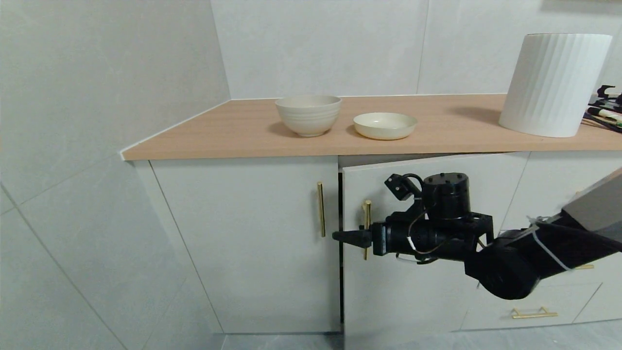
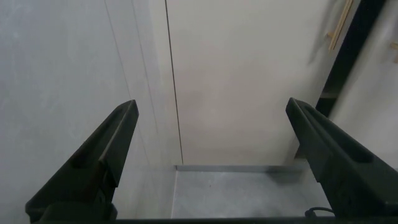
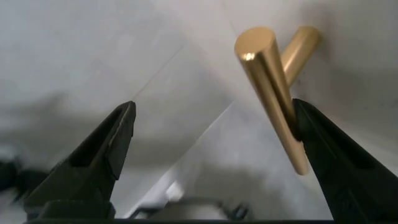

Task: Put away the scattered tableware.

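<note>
Wooden countertop (image 1: 228,133), ribbed bowl (image 1: 308,114), shallow plate (image 1: 385,125)

The right door (image 1: 413,291) is open a crack, with a thin dark gap next to the shut left door (image 1: 243,243). Its gold handle (image 1: 367,228) sits between the spread fingers of the right end effector (image 1: 340,236). On the table (image 1: 218,138), a tall white tub (image 1: 554,82) blocks the right end.

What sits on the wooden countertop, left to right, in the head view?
Deep ribbed cream bowl → shallow round cream dish → tall white fluted cylindrical container → dark utensils at the picture's right edge.
</note>
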Controlling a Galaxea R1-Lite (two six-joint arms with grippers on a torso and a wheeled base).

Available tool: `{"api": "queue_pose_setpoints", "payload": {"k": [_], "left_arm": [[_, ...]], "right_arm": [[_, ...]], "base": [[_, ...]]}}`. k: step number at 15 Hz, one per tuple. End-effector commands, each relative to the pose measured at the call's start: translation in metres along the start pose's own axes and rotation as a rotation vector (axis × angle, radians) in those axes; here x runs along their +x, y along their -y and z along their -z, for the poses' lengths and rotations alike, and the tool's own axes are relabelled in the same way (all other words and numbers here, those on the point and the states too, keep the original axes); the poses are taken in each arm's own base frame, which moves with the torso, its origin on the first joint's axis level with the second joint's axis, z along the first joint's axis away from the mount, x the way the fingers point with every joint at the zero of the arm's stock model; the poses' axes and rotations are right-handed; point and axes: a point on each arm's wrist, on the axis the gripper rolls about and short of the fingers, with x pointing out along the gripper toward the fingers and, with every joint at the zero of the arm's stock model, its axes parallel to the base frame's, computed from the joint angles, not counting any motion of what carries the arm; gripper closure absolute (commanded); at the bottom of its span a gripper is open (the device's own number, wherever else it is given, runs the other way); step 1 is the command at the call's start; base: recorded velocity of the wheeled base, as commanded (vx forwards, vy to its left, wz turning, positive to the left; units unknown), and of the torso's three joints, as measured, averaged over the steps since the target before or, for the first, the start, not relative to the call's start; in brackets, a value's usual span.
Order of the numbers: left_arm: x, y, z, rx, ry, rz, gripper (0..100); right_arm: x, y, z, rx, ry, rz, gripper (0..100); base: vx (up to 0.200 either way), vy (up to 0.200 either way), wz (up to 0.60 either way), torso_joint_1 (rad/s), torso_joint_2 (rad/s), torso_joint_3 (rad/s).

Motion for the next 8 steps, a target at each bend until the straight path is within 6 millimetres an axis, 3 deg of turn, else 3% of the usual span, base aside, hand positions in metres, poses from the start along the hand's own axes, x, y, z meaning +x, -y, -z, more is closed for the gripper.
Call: {"api": "queue_pose_setpoints", "payload": {"k": [1,3,8], "left_arm": [[0.0,0.0,0.0,0.0,0.0,-0.001,0],[0.0,0.0,0.0,0.0,0.0,-0.001,0],[0.0,0.0,0.0,0.0,0.0,-0.001,0]], "right_arm": [[-0.039,-0.025,0.0,-0.01,-0.004,-0.064,0],[-0.066,-0.037,0.008,-0.007,-0.036,-0.132,0],[-0.109,-0.054,0.032,0.001,-0.069,-0.15,0]], "base": [[0.0,0.0,0.0,0.0,0.0,0.0],[0.0,0.0,0.0,0.0,0.0,0.0],[0.0,0.0,0.0,0.0,0.0,0.0]]}}
